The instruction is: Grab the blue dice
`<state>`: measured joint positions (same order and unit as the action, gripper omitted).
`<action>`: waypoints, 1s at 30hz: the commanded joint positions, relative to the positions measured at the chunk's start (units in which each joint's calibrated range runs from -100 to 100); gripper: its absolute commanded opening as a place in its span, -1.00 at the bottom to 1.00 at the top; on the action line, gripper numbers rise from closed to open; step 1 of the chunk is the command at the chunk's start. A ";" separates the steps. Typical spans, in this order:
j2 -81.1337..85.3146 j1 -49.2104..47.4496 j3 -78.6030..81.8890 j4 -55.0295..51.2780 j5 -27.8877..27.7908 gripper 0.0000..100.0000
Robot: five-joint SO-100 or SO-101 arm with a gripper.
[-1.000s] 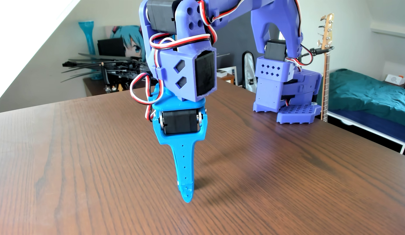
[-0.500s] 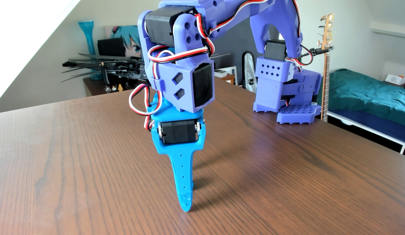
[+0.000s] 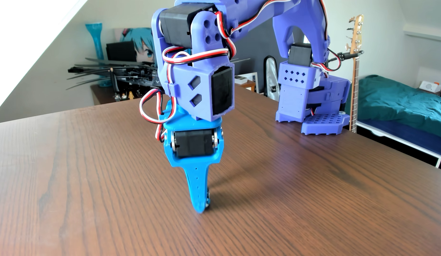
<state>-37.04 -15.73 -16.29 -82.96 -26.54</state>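
Brown wood-grain bench (image 3: pixel 91 172) filled the lower part of the other view, with a bedroom behind it: a blue glass vase (image 3: pixel 94 41) and an anime picture (image 3: pixel 140 46) beyond the far left edge, a bass guitar (image 3: pixel 354 61) and a bed with a teal cover (image 3: pixel 399 101) beyond the far right edge.

Arm base (image 3: pixel 313 108) stood at the far right edge of the bench. The purple arm (image 3: pixel 197 81) arched over from there toward the camera, red, white and black servo leads looped along it.

Gripper (image 3: pixel 201 209), bright blue plastic, pointed almost straight down, roughly midway between the left and right edges and nearer the front edge than the base was. Its tip sat at or just above the wood; contact could not be confirmed. Its shadow ran off to the right across the grain.

The camera faced the flat back of the front finger (image 3: pixel 197 182), which hid the other finger. Jaw gap not visible, so I could not tell whether the gripper was released, clenched or grasping.

Blue dice (image 3: pixel 208 200): only a thin dark sliver with a pale spot showed, at the right edge of the front finger just above the tip. That is probably the dice, tucked behind that finger and mostly hidden. Whether it was clamped or merely beside the finger could not be read.
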 commanded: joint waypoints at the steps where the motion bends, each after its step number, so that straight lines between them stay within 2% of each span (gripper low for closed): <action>1: 1.25 -0.56 -0.08 -0.45 -0.17 -0.92; 10: 1.75 -0.48 -0.17 -0.70 0.25 -0.94; 15: 6.94 -0.56 -5.78 -0.79 5.82 -0.96; 22: 32.39 -0.72 -10.39 -0.79 19.96 -0.97; 25: 47.46 -1.87 -9.75 -0.79 22.12 -0.97; 30: 67.72 -0.07 -9.57 -0.79 22.59 -0.97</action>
<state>6.94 -16.86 -20.95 -83.66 -4.68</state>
